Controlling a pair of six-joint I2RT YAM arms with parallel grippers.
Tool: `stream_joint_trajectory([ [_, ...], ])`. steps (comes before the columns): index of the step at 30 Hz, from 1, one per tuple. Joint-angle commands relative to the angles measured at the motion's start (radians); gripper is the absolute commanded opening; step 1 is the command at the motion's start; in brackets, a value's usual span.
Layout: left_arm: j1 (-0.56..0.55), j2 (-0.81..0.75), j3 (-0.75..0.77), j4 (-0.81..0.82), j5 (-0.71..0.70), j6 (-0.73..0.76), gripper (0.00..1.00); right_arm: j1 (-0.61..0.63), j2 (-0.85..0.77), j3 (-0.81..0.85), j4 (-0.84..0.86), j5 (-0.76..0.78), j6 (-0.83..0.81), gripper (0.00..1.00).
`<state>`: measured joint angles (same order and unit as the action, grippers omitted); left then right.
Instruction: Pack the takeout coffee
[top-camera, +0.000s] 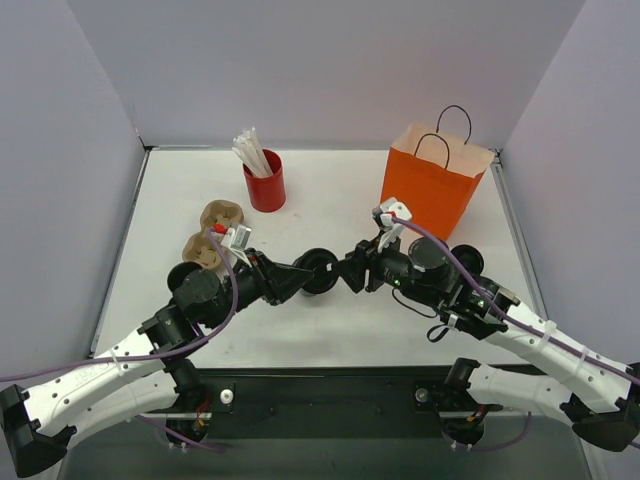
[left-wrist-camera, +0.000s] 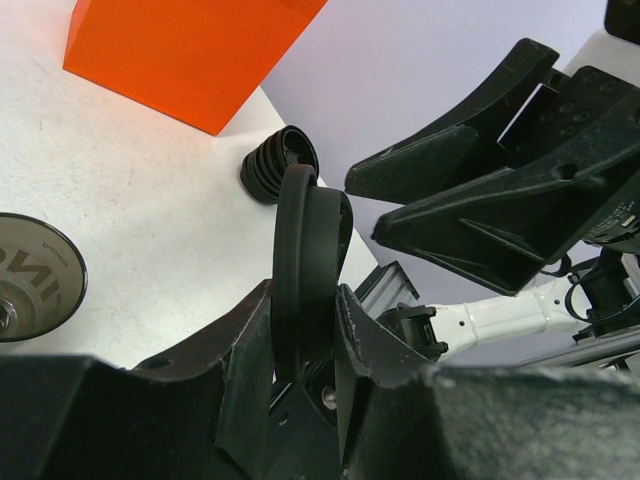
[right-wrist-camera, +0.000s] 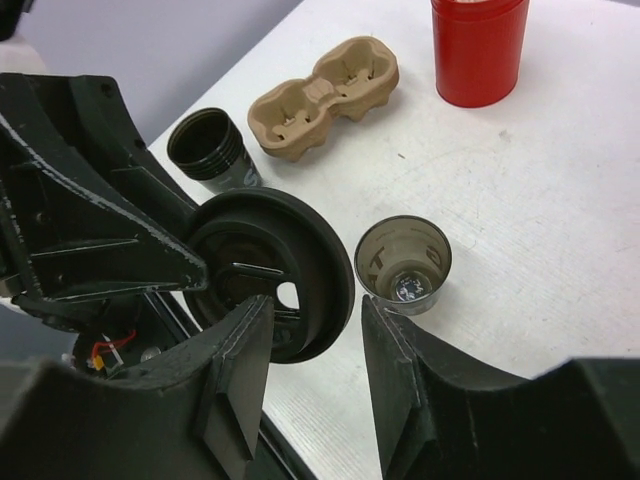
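My left gripper (left-wrist-camera: 305, 300) is shut on a round black lid (left-wrist-camera: 300, 230), holding it on edge above the table. My right gripper (right-wrist-camera: 315, 320) faces it, jaws open on either side of the lid's (right-wrist-camera: 270, 270) rim with a gap showing. In the top view the two grippers (top-camera: 305, 278) (top-camera: 350, 272) meet at mid-table around the lid (top-camera: 322, 270). One takeout coffee cup (right-wrist-camera: 403, 265) stands open and lidless just beyond the lid, also at the left wrist view's left edge (left-wrist-camera: 30, 275). Another dark open cup (right-wrist-camera: 210, 150) stands beside the cardboard carrier (right-wrist-camera: 325, 95).
An orange paper bag (top-camera: 435, 180) stands open at the back right. A red cup of white sticks (top-camera: 265, 180) is at the back, left of centre. The two-hole carrier (top-camera: 212, 235) lies on the left. A black ribbed round thing (left-wrist-camera: 280, 165) lies near the bag.
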<state>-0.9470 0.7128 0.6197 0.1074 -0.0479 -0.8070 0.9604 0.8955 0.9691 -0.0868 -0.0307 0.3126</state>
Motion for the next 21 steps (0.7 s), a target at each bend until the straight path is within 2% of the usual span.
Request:
stream_joint_trajectory([
  [1,0.005,-0.003,0.034,0.032,0.022,-0.012,0.17,0.021,0.052,0.065,-0.017,0.071,-0.004,0.4],
  [10,0.004,-0.004,0.028,0.037,0.023,-0.014,0.17,0.09,0.131,0.118,-0.086,0.173,-0.033,0.29],
  [13,0.005,-0.001,0.025,0.04,0.022,-0.012,0.17,0.113,0.14,0.123,-0.09,0.237,-0.055,0.13],
  [14,0.004,0.0,0.025,0.04,0.023,-0.011,0.19,0.123,0.138,0.123,-0.09,0.25,-0.056,0.03],
  [15,0.005,0.002,0.026,0.037,0.025,-0.008,0.25,0.123,0.14,0.123,-0.09,0.259,-0.056,0.0],
  [16,0.004,0.002,0.026,0.034,0.023,0.011,0.38,0.124,0.134,0.125,-0.091,0.279,-0.058,0.0],
  [21,0.004,0.001,0.035,0.022,0.039,0.106,0.6,0.124,0.131,0.126,-0.113,0.305,-0.059,0.0],
])
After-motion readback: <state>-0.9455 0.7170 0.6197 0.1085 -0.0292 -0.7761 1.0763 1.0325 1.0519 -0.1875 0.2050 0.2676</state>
